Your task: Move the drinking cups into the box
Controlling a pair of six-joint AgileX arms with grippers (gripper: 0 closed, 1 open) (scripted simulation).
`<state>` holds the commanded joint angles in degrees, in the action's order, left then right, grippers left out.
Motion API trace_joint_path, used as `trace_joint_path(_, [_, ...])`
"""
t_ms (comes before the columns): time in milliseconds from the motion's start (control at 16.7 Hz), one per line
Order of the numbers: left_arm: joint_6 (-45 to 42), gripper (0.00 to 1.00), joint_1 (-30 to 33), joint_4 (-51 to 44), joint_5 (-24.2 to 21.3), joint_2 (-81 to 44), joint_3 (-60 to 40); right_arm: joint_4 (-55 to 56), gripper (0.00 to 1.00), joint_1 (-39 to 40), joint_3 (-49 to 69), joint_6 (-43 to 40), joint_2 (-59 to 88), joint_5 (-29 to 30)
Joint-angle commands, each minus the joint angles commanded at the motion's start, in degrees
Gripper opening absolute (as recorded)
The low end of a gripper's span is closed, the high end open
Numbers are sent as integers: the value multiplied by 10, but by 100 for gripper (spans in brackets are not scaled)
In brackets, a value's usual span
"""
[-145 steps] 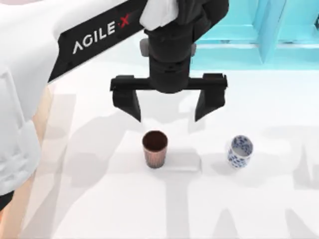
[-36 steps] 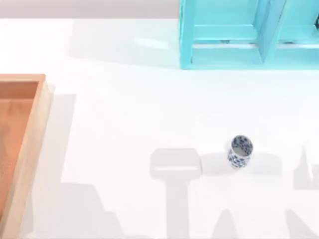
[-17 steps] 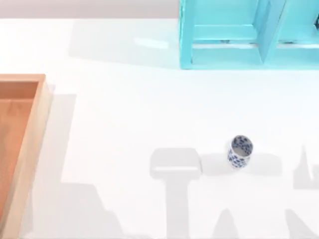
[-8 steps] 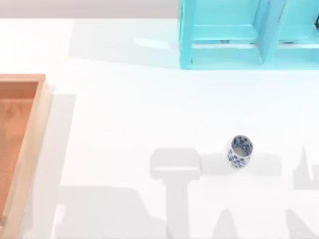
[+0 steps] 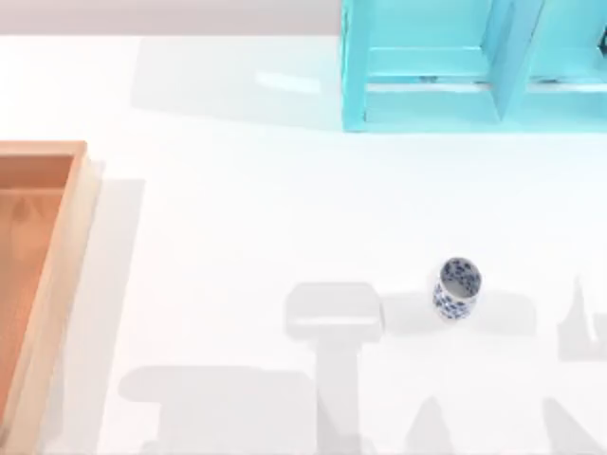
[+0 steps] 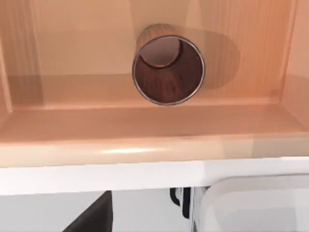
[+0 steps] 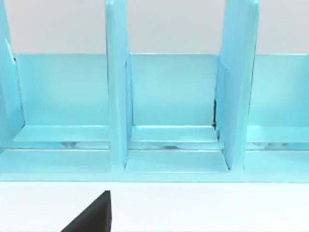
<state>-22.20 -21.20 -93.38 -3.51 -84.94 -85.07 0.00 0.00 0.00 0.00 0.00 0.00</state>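
While the brown cup [image 6: 168,70] already stands upright on the box [image 5: 59,275] floor, close to a wall in my left wrist view, the white cup [image 5: 457,288] is what remains of the job. It stands upright on the table [image 5: 237,218] at about 4 o'clock from the middle of the top view, well apart from the box at 9 o'clock and from the shelf [image 5: 446,66] at 1 o'clock. I cannot tell whether my left gripper is spread or clenched; its camera looks down over the box wall at the brown cup, which nothing touches. My right arm faces the shelf, and its fingers I cannot judge either.

I judge the white cup sits on my right side, so the right arm looks the natural one for it. To do it well, I should come down from above with the jaws wide, centre them on the cup so both pads meet its wall together, and close gently enough not to tip it. I should lift straight up before crossing toward 9 o'clock, clear the box wall, and set the cup down beside the brown one, not on it.
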Motion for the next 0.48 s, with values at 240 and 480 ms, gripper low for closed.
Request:
trace_joint_path(240, [32,100,37,-6,10,-34,-32,0,100,0,0,0,0,0])
trace_joint_path(480, [143,100,167,-8,37,-141,-130,0,100,0,0,0,0,0])
